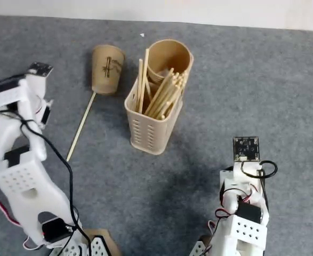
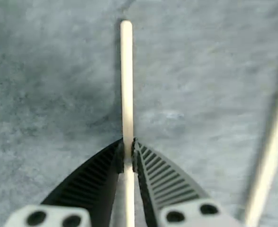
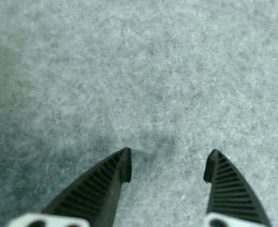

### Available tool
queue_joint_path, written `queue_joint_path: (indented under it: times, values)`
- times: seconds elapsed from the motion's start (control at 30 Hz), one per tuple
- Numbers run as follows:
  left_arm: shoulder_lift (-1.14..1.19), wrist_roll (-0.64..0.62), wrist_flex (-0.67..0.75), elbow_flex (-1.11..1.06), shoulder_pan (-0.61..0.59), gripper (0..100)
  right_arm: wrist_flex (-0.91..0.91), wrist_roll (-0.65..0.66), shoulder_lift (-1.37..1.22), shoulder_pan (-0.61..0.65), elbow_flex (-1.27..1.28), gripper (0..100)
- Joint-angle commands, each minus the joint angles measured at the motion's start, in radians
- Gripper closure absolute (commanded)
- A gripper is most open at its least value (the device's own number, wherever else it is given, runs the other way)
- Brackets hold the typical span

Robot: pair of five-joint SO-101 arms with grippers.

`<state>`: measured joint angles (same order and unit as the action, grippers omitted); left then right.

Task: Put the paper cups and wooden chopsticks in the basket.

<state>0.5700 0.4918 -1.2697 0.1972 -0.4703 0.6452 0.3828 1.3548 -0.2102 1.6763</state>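
My left gripper is shut on a wooden chopstick, which sticks out past the fingertips above the grey carpet. A second chopstick lies beside it, and it shows on the carpet in the high view, right of the left arm. A loose paper cup sits left of the beige basket. The basket holds several chopsticks and another paper cup. My right gripper is open over bare carpet, with nothing between its fingers.
The right arm stands at the front right, well away from the basket. Grey carpet covers the whole surface, with open floor between the basket and both arms. A pale strip runs along the far edge.
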Motion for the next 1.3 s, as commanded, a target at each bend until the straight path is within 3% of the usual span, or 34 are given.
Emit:
queue_joint_path:
  times: [0.0,0.3,0.5,0.87,1.03,1.27]
  values:
    - [-0.010,-0.083,-0.114,0.145,0.110,100,-0.019,0.011,0.013,0.008,0.033,73.8]
    - [-0.004,-0.219,-0.216,0.295,0.311,99,-0.019,0.011,0.013,0.008,0.033,73.8]
    - [-0.004,-0.265,-0.219,0.294,0.308,83,-0.019,0.011,0.013,0.008,0.033,73.8]
    - [0.096,-0.272,-0.195,0.271,0.300,85,-0.019,0.011,0.013,0.008,0.033,73.8]
    - [0.125,-0.347,-0.172,0.318,0.254,78,-0.019,0.011,0.013,0.008,0.033,73.8]
    - [0.133,-0.350,-0.152,0.352,0.234,78,-0.019,0.011,0.013,0.008,0.033,73.8]
